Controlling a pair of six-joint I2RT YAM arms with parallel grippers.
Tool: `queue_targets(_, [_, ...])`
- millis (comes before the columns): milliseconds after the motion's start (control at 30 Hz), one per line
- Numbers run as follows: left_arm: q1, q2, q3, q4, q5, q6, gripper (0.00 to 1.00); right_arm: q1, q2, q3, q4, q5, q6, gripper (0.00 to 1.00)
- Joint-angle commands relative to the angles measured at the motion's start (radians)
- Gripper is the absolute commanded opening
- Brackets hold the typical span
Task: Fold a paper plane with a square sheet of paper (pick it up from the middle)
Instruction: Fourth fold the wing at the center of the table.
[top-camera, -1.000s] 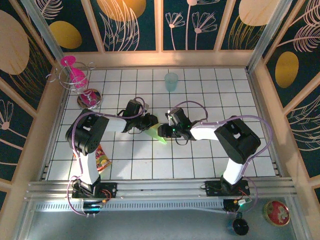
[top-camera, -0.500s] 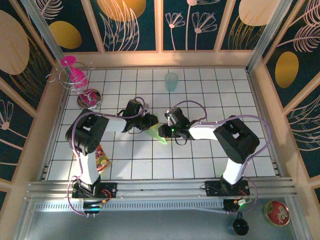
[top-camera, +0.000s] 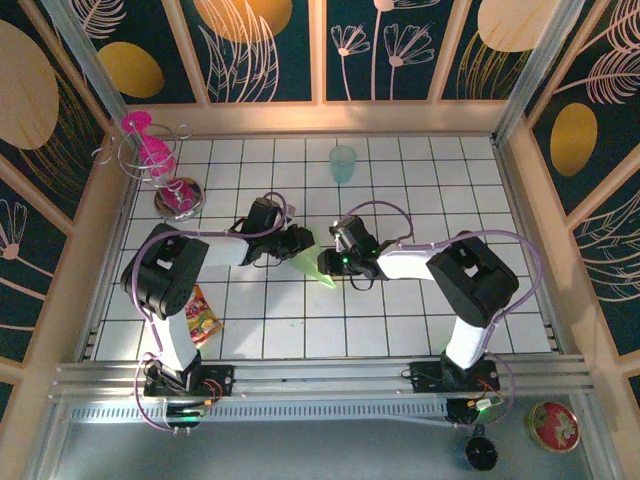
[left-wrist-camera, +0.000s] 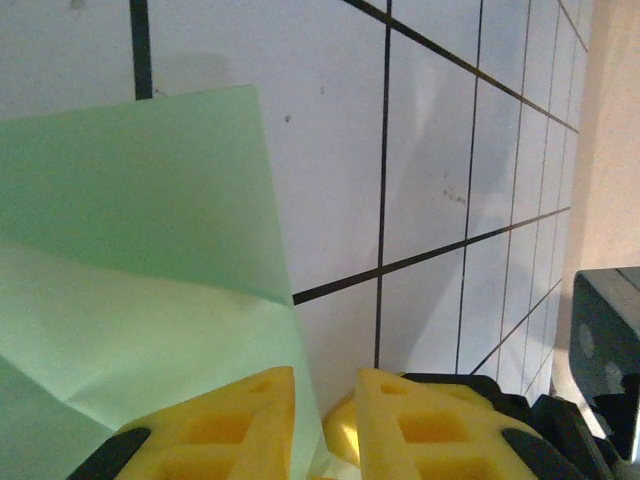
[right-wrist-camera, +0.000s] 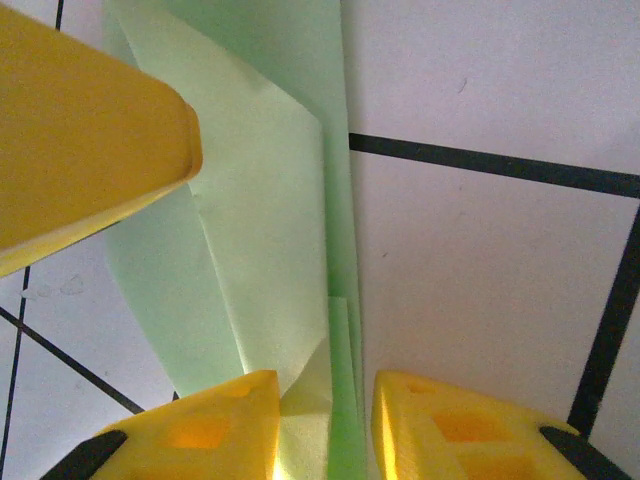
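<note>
I see L end effector (left-wrist-camera: 325, 425) just above and R end effector (right-wrist-camera: 326, 430) pinching paper plane (top-camera: 314, 270), mid table (top-camera: 400, 320).

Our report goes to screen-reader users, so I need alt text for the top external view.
Two robot arms meet at the middle of a white tiled table, the left pincer and right pincer both at a pointed light green paper plane. A pale teal cup stands near the far edge.

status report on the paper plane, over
Left gripper just above the paper plane. Right gripper pinching it. Teal cup well behind, not in the way.
</note>
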Motion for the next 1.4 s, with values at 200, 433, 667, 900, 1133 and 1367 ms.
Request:
queue_targets(200, [0.006,0.059,0.033,-0.008,0.022,0.014,0.22,0.029,0.135,-0.026,-0.044,0.023,-0.003,0.32])
queue_targets(433, [0.007,0.078,0.034,-0.028,0.005,0.016,0.22,0.032,0.144,-0.024,-0.048,0.029,-0.003,0.31])
queue_targets(667, [0.006,0.097,0.032,-0.068,-0.015,0.026,0.22,0.034,0.135,-0.024,-0.049,0.026,0.000,0.31])
queue_targets(900, [0.006,0.108,0.024,-0.101,-0.034,0.043,0.22,0.019,-0.005,0.006,-0.085,0.032,0.031,0.35])
queue_targets(1133, [0.006,0.103,0.009,-0.101,-0.042,0.047,0.22,0.012,-0.159,0.030,-0.069,0.054,0.041,0.40])
queue_targets(1367, [0.006,0.103,0.010,-0.104,-0.043,0.048,0.21,-0.018,-0.123,0.029,0.036,-0.139,0.029,0.23])
